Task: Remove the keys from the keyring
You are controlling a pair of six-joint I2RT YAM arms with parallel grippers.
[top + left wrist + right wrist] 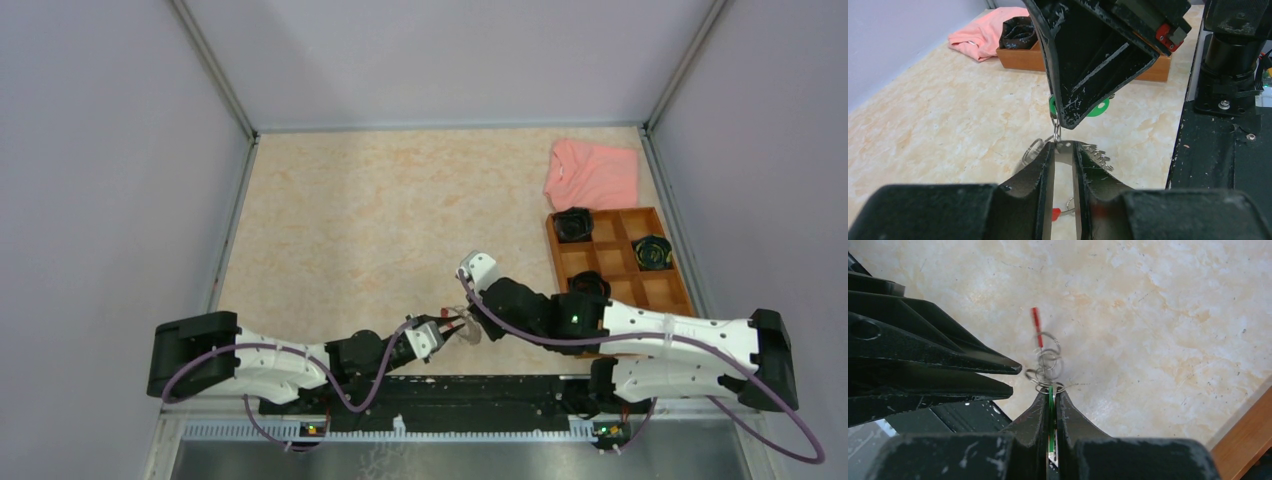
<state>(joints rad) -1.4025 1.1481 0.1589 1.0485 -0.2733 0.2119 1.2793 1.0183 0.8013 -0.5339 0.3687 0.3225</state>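
Note:
My right gripper (1051, 386) is shut on the green-headed key (1051, 399); its green head also shows in the left wrist view (1099, 107). Thin wire rings (1047, 362) hang off that key, and the keyring's red sleeve (1036, 324) sticks out beyond them. My left gripper (1063, 144) is part open around a silvery key (1064, 148) at its tips, and the key's toothed edge (1098, 155) juts to the right. Part of the keyring hoop (1031, 150) shows left of the fingers, and the red sleeve (1056, 214) shows between them. In the top view both grippers meet tip to tip over the bunch (462, 326).
A wooden tray (612, 245) with compartments stands at the right and holds black coiled bundles (574, 224). A pink cloth (592, 172) lies behind it. The black base rail (440, 395) runs along the near edge, close under the grippers.

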